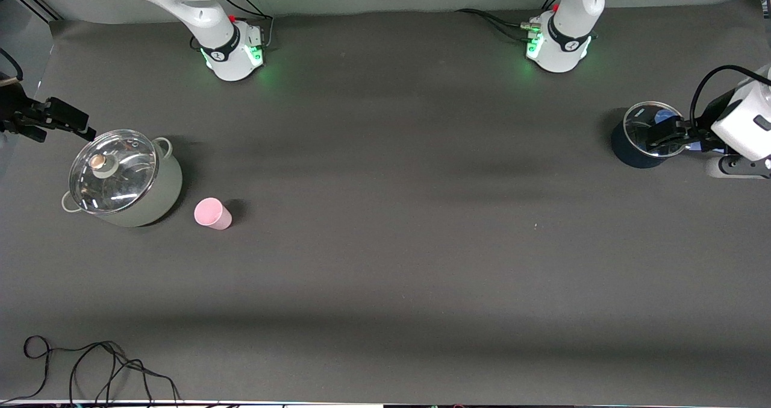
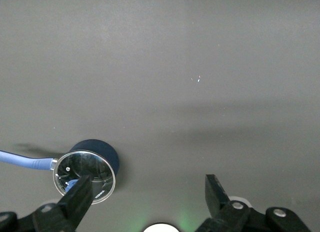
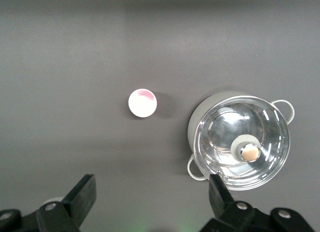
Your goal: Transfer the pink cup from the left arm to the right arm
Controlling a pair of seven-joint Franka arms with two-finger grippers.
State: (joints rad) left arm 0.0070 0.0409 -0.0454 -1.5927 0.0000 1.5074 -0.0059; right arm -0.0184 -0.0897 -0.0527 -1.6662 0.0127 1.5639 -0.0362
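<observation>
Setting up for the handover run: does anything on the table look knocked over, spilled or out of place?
Nothing stands out. The pink cup stands on the table beside the lidded grey pot, apart from it. A dark blue pot sits at the left arm's end. Both the left gripper and the right gripper hang open and empty.

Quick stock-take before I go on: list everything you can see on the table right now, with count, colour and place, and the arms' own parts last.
pink cup: one, pale pink, upright on the table beside the lidded pot, toward the right arm's end.
lidded pot: one, pale grey-green with two handles and a glass lid, toward the right arm's end.
dark pot: one, dark blue with a glass lid, toward the left arm's end.
cable: one, black, loose on the table at the edge nearest the front camera.
table: one, dark grey mat.
left gripper: one, black, open, over the dark pot, holding nothing.
right gripper: one, black, open, by the lidded pot at the table's edge, holding nothing.
</observation>
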